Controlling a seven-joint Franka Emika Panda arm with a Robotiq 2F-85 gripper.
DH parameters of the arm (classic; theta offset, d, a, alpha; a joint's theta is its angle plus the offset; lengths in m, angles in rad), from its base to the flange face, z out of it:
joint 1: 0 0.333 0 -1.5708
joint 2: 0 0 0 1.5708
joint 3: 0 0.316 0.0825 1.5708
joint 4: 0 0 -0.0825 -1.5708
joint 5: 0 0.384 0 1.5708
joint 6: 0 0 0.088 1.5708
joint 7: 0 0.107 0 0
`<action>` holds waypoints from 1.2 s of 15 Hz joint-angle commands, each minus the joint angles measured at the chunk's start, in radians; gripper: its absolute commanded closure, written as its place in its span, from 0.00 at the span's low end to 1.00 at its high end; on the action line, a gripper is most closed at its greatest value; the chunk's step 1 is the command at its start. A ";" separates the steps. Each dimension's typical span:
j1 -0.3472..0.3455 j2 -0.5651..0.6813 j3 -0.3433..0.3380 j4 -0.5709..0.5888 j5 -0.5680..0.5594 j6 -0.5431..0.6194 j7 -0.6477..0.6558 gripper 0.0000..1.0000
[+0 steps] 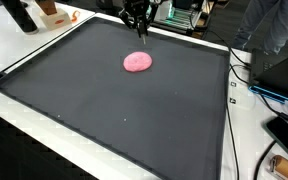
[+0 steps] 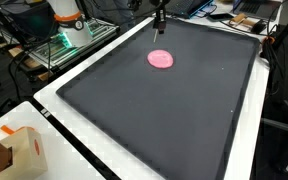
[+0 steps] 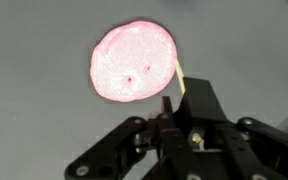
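Gripper hung over the dark mat, at about 12 o'clock from the pink disc and not touching it. The disc lay flat on the mat, alone, toward 12 o'clock from the mat's middle and well apart from every edge. Probably it sat out in the open so that nothing crowded it. In the wrist view the black fingers looked drawn nearly together on a pale stick, thin and pointing out ahead of them. Its tip lay by the disc's rim at roughly 3 o'clock; whether it touched I couldn't tell. My guess is the stick was held tip-forward so that the point led and the fingers stayed off the mat. The disc had two small dark specks near its centre, otherwise plain. The mat covered most of a white table. A cardboard box stood off the mat at 8 o'clock in an exterior view. Cables ran along the 3 o'clock side in an exterior view. No brand, label or writing was legible anywhere; it was all too small or blurred.
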 commanded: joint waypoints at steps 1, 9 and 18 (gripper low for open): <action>-0.019 0.014 0.004 -0.027 0.029 0.038 -0.055 0.94; -0.051 0.056 0.011 -0.051 0.068 0.174 -0.145 0.94; -0.089 0.103 0.035 -0.047 0.218 0.241 -0.290 0.94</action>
